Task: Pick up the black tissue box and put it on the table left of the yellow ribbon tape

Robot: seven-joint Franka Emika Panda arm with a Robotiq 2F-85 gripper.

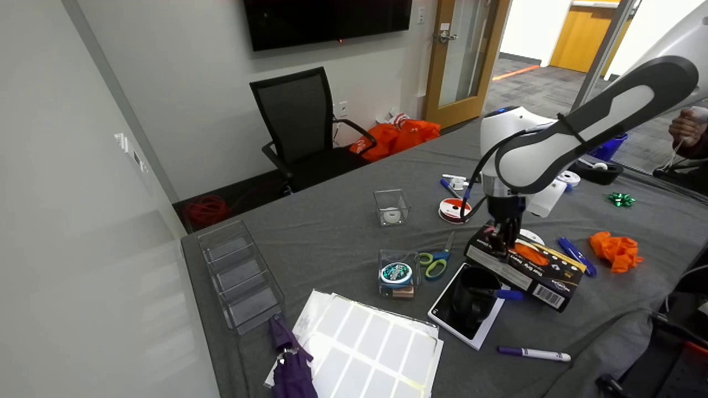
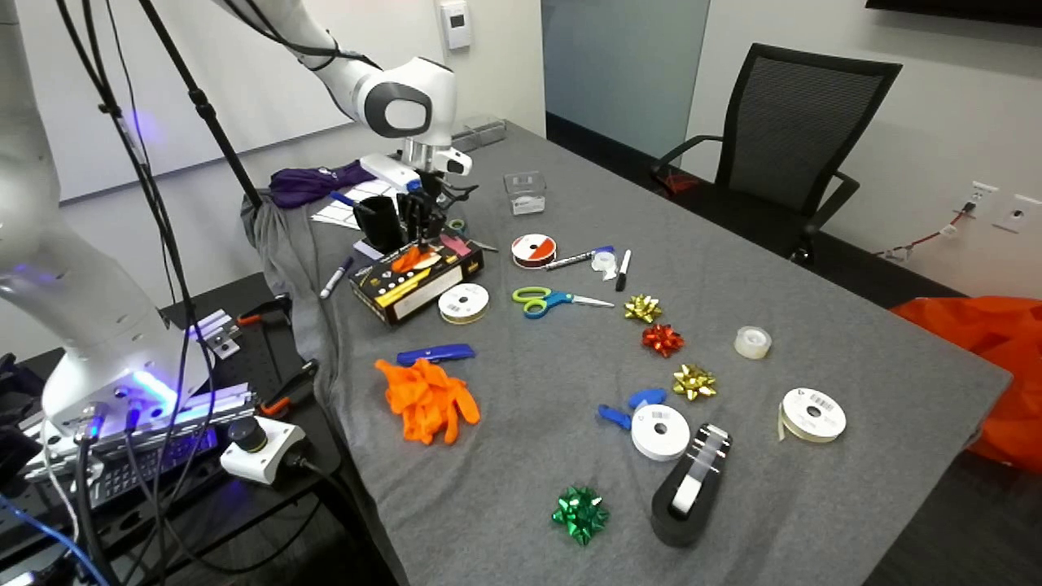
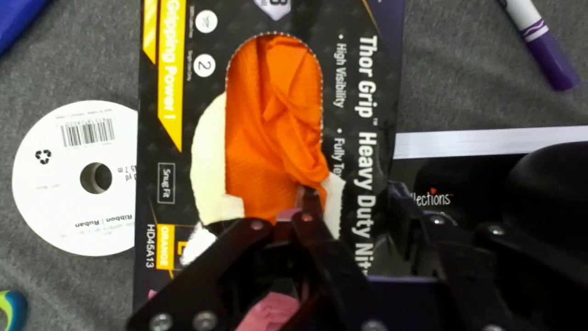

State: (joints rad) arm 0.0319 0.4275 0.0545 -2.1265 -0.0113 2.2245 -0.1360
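Black nitrile-glove carton (image 2: 422, 281) is lying on the desk (image 2: 521, 407), likely light, crushable; the tool (image 3: 353, 195), tips parted, is straddling its edge near the pen cup (image 2: 379, 225), a sensible hold, clamping unclear.

On the dark grey table (image 2: 814, 505), a black glove box (image 2: 418, 282). Directly over the box, pointing down at its top, the gripper (image 2: 422, 241). Just behind the box, a black mug (image 2: 379, 226); farther behind the box, a purple bundle (image 2: 317, 184). To the right of the box, a red-and-white ribbon roll (image 2: 534, 252) and blue-and-green scissors (image 2: 558, 299). In front of the box, a slim blue object (image 2: 435, 353), then a crumpled orange glove (image 2: 423, 403). Well off to the box's right front, a black tape dispenser (image 2: 702, 503).
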